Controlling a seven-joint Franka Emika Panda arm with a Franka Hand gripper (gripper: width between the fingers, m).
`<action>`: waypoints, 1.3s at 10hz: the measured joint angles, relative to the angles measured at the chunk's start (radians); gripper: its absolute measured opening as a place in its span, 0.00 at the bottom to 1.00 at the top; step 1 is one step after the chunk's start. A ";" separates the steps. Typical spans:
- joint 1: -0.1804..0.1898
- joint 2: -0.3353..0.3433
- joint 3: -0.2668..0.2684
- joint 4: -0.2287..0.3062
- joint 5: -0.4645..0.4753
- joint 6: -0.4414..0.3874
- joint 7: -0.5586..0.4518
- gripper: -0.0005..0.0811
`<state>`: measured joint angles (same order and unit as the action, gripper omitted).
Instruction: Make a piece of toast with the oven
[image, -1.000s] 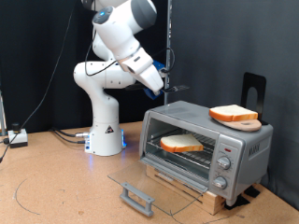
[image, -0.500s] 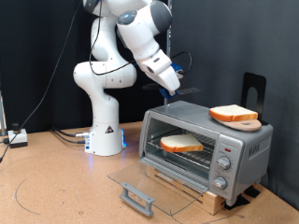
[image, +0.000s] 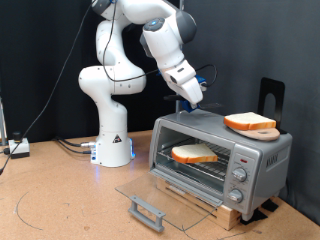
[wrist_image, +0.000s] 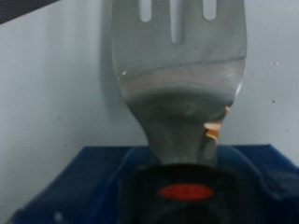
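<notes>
The silver oven (image: 262, 158) stands at the exterior view's lower right with its glass door (image: 150, 193) folded down flat. One bread slice (image: 193, 153) lies on the wire rack inside. A second, near-identical slice (image: 250, 122) rests on a small board on the oven's top. My gripper (image: 192, 99) hangs above the oven's top, to the exterior view's left of that slice. In the wrist view a slotted metal spatula (wrist_image: 177, 75) fills the picture, its handle held between the blue fingers, and a bit of orange crust (wrist_image: 217, 128) shows past its edge.
The oven stands on a wooden base (image: 205, 208) on a brown table. The door's grey bar handle (image: 147, 211) sticks out toward the exterior view's bottom. A black stand (image: 271, 96) rises behind the oven. Cables (image: 70, 144) run beside the robot's base.
The arm has swung toward the exterior view's right, carrying the gripper from beside the oven's left end to above its top. The bread slices and door have not moved.
</notes>
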<state>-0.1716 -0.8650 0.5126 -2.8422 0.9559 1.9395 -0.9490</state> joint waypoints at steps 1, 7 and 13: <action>-0.001 0.008 0.018 -0.002 0.013 0.018 0.004 0.50; -0.003 0.054 0.051 -0.002 0.077 0.064 -0.006 0.97; -0.003 -0.035 -0.094 0.038 0.088 -0.046 -0.054 0.99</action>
<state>-0.1745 -0.8999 0.4190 -2.8040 1.0435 1.8931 -1.0033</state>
